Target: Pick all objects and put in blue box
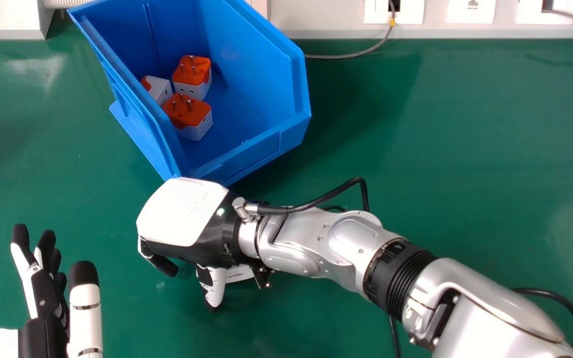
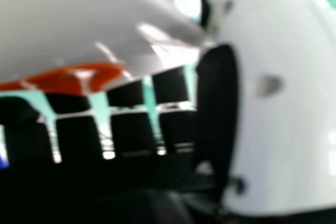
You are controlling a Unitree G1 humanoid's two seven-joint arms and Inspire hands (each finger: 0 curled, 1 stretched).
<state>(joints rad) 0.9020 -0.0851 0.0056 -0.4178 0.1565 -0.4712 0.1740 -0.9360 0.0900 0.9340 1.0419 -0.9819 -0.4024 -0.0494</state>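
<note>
Your right hand point(image 1: 182, 214), just below blue box point(image 1: 261, 151), beside plug point(image 2: 79, 24); can't tell whether clamped. Your left hand point(image 1: 45, 293), lower left: fingers apart.

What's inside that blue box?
Two orange-topped white blocks with upright metal pins, and a third white-and-orange block. The left wall of the blue box partly covers the third; the floor directly beneath them is hidden.

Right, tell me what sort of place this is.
Probably a robotics lab or test bench: a smooth green tabletop, white socket plates along its far side, and a silver, jointed robot arm stretched over it.
</note>
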